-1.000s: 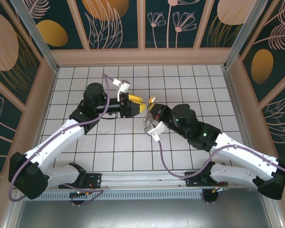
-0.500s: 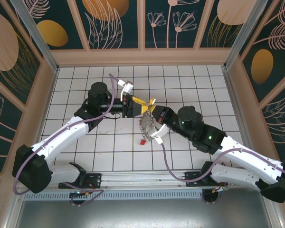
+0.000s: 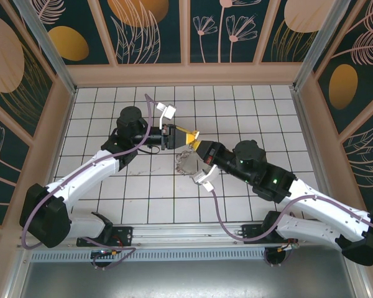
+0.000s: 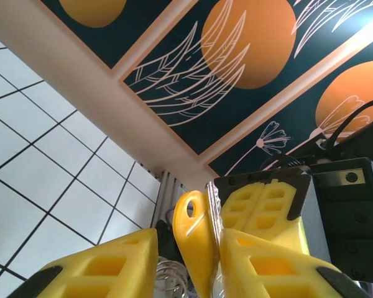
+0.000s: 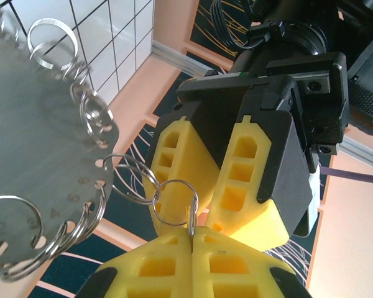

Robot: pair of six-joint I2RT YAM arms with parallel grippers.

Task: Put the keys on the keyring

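Note:
The keyring is a grey metal disc with several split rings along its rim. It hangs between the arms above the tiled floor, and it also shows as the keyring from above. My right gripper is shut on a thin metal bit of one small split ring. My left gripper faces it tip to tip. A silvery key and its yellow plastic tag stand between its fingers, tight against the right-hand one. From above, the left gripper meets the right gripper.
The white tiled floor lies below both raised arms. Patterned wooden walls close the back and sides. A metal rail runs along the near edge by the arm bases. Purple cables loop off each wrist.
The left gripper and the right gripper have hardly moved and still meet. The hanging keyring has swung left. A red tag seen below it half a second ago is gone from view.

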